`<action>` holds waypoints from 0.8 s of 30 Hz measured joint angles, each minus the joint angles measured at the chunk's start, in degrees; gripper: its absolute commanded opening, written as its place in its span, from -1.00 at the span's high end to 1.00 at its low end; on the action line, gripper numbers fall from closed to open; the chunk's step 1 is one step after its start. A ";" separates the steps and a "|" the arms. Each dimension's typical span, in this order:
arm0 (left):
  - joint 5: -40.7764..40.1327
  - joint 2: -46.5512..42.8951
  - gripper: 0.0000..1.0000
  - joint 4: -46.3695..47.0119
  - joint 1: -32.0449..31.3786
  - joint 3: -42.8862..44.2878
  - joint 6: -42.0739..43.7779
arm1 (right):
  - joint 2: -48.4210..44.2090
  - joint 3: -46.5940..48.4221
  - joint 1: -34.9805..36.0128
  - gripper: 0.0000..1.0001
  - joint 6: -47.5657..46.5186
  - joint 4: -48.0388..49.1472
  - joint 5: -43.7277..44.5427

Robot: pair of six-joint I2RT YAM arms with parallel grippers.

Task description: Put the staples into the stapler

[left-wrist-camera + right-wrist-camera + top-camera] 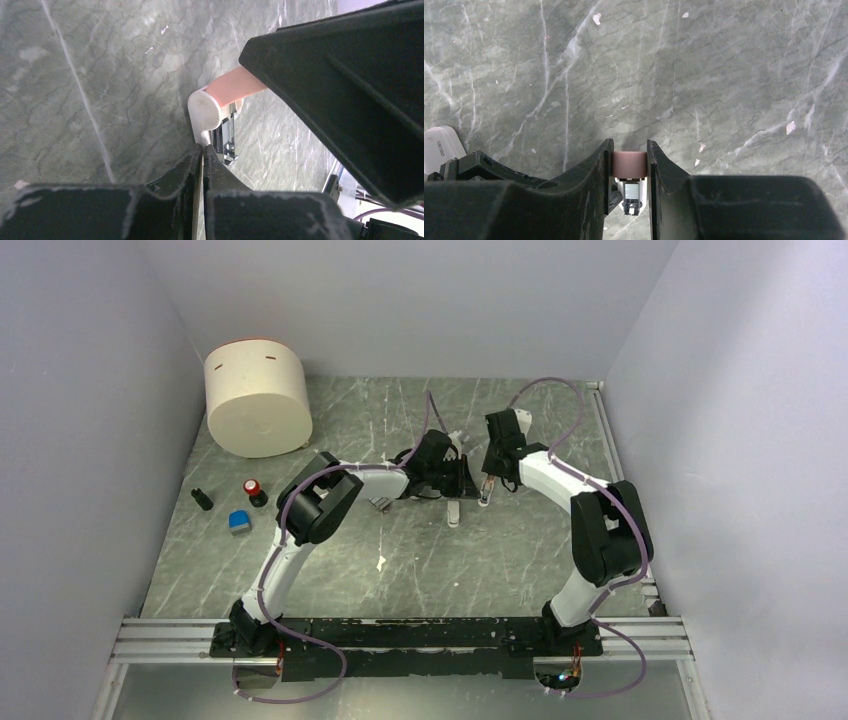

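The stapler (205, 107) is between both arms: a pink top part (629, 164), a white rounded hinge end and a metal staple channel (227, 142) underneath. My right gripper (630, 147) is shut on the pink part from both sides. My left gripper (203, 146) is shut, its tips against the white end just beside the channel. In the top view the two grippers (462, 483) (486, 495) meet at mid-table. A small grey piece (380, 503), apparently the staples, lies left of them. Whether staples sit in the channel I cannot tell.
A slim white bar (453, 512) lies on the table just nearer than the grippers, its end showing in the right wrist view (439, 147). At the left are a big cream cylinder (258, 400), a black piece (203, 499), a red-topped piece (255, 489) and a blue piece (238, 522).
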 measured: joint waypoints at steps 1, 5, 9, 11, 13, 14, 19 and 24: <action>-0.07 0.02 0.83 -0.31 0.00 0.13 -0.02 | -0.02 -0.07 0.11 0.43 0.02 -0.04 -0.02; -0.15 0.11 0.85 -0.92 0.02 0.35 -0.02 | -0.13 -0.24 1.16 0.44 -0.02 -0.68 0.17; -0.15 0.61 0.87 -1.75 0.15 1.36 -0.02 | -0.31 -0.22 2.43 0.44 -0.02 -1.75 1.51; -0.17 0.76 0.87 -1.88 0.22 1.64 -0.02 | -0.48 -0.22 3.06 0.45 0.02 -2.43 2.29; -0.20 0.81 0.88 -1.86 0.24 1.66 -0.02 | -0.66 -0.22 3.65 0.45 0.17 -3.13 2.86; -0.22 0.81 0.88 -1.86 0.24 1.66 -0.02 | -0.76 -0.24 3.82 0.45 0.26 -3.45 3.06; -0.26 0.81 0.89 -1.86 0.24 1.68 -0.07 | -1.95 -1.44 4.70 0.47 1.27 -4.85 3.02; -0.28 0.81 0.89 -1.86 0.24 1.68 -0.07 | -2.84 -3.17 5.38 0.47 2.05 -5.29 2.40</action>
